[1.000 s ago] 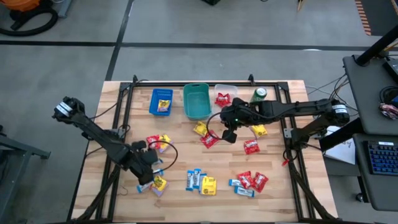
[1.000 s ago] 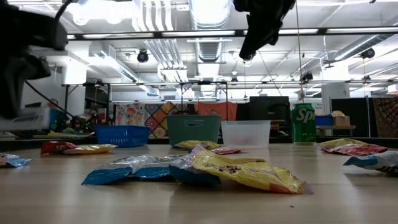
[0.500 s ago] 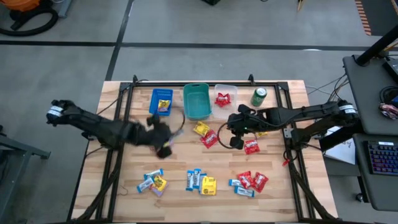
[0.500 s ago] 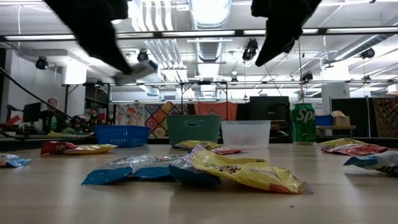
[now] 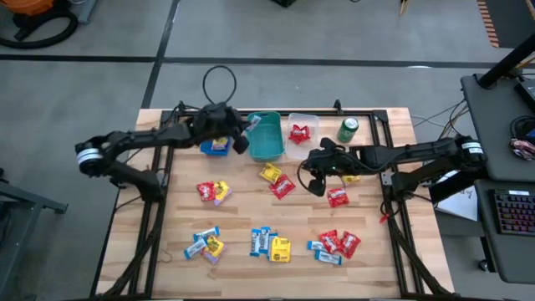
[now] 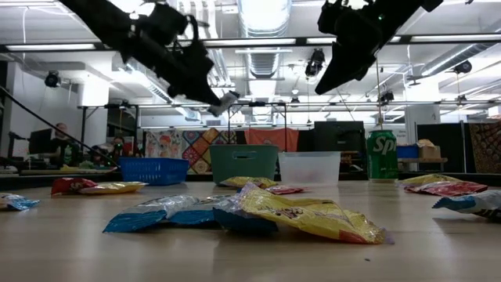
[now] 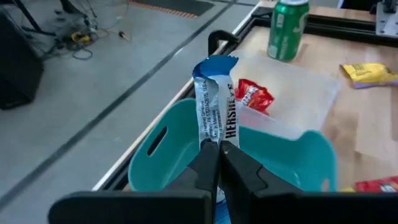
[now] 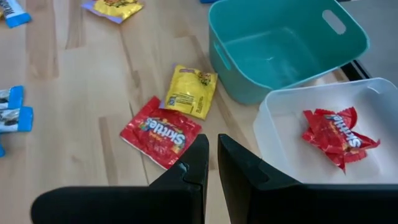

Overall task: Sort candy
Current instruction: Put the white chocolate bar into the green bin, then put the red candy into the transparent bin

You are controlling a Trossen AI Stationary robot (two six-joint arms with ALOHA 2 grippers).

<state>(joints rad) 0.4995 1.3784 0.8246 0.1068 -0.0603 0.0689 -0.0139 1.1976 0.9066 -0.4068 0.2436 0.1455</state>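
My left gripper (image 5: 244, 132) reaches from the table's left over the teal bin (image 5: 266, 138) and is shut on a blue-white candy packet (image 7: 214, 106). My right gripper (image 5: 313, 172) hovers above the table's middle, beyond a red packet (image 8: 160, 138) and a yellow one (image 8: 191, 92). Only a slit shows between its fingers, which hold nothing. Red, yellow and blue-white packets lie flat in clusters (image 5: 269, 244) (image 5: 334, 244) (image 5: 203, 245) (image 5: 211, 191). The clear bin (image 5: 311, 119) holds a red packet (image 8: 336, 137), and the blue bin (image 5: 211, 142) a yellow one. My left gripper pinches the blue-white packet between its two fingers (image 7: 205, 163) at one end (image 7: 212, 138). It comes from the table's left, slanting down. The packet sticks out ahead of the fingertips, along them, with its blue free end (image 7: 214, 65) farthest out. It is lifted clear above the teal bin (image 7: 298, 158).
A green soda can (image 5: 349, 128) stands at the far edge, right of the clear bin. The three bins sit in a row along the far edge. A dark metal frame (image 5: 167, 134) borders the wooden table. Bare wood lies in the middle between the clusters.
My left gripper has lifted the blue-white packet from the near-left cluster. It has swung quickly up, toward the far edge and to the right, and now stands over the teal bin. My right gripper has stayed about where it was.
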